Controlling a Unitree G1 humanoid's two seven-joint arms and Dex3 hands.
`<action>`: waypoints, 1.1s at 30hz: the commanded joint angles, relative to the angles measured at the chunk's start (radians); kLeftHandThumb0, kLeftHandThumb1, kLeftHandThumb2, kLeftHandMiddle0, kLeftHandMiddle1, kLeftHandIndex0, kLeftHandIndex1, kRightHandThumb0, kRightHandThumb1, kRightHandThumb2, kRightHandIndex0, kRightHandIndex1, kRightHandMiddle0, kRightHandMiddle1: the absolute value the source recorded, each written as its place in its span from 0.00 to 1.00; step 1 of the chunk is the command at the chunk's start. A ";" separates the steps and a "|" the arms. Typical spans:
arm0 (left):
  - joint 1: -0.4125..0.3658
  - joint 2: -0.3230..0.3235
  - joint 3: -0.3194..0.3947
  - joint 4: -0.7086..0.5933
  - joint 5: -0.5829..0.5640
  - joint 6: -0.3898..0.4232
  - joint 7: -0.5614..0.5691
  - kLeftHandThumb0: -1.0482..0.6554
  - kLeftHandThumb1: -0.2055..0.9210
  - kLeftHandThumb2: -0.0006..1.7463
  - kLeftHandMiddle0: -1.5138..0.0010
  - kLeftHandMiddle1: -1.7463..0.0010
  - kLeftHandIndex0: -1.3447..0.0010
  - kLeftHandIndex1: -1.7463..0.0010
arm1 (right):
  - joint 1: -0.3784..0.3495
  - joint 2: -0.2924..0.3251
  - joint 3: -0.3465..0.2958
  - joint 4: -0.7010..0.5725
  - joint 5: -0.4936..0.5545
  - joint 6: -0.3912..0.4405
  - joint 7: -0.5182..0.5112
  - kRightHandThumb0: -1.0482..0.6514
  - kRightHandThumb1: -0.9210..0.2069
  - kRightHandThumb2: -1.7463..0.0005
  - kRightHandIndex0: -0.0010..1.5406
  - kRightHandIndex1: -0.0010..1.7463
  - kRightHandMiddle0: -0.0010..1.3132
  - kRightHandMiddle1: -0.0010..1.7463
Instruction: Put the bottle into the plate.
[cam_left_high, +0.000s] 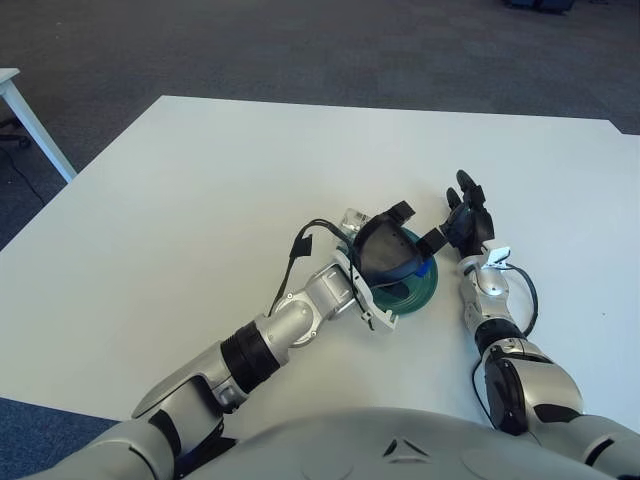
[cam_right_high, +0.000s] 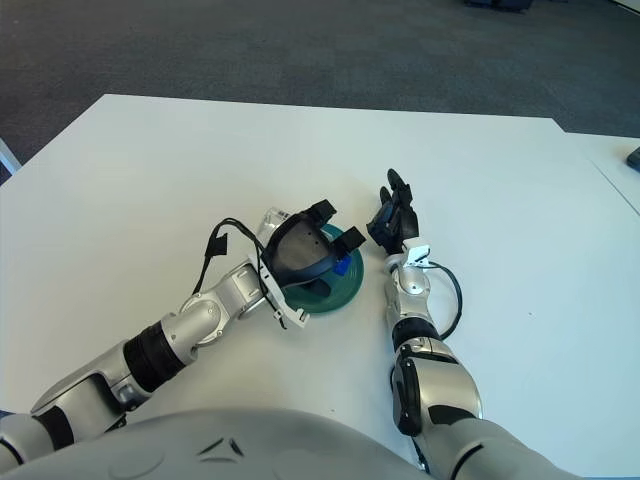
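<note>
The left hand (cam_left_high: 388, 250) hangs over the green plate (cam_left_high: 415, 290) with its fingers curled around the clear bottle (cam_left_high: 352, 219). The bottle's blue cap (cam_left_high: 425, 268) shows over the plate, so I think the hand holds it there to lay it down inside. The right hand (cam_left_high: 468, 222) stands just beside the plate on its right side, fingers spread and holding nothing, maybe to steady the plate.

A white surface (cam_left_high: 200, 180) stands on dark grey carpet (cam_left_high: 300, 50), with the leg of a second white table (cam_left_high: 30, 125) visible past its left edge.
</note>
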 joint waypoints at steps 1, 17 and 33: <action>-0.024 0.007 0.019 0.011 -0.041 -0.021 -0.028 0.59 0.53 0.67 0.63 0.01 0.65 0.08 | 0.139 0.009 0.021 0.111 -0.042 0.007 -0.012 0.07 0.00 0.32 0.11 0.00 0.00 0.20; -0.014 -0.065 0.078 0.147 -0.130 0.050 0.008 0.61 0.58 0.67 0.72 0.00 0.70 0.01 | 0.245 0.071 0.020 -0.061 0.034 -0.103 0.103 0.08 0.00 0.34 0.06 0.00 0.00 0.15; -0.014 -0.057 0.107 0.168 -0.253 -0.002 0.033 0.61 0.65 0.61 0.77 0.00 0.74 0.02 | 0.332 0.116 0.002 -0.312 0.143 0.126 0.160 0.12 0.00 0.37 0.09 0.01 0.00 0.16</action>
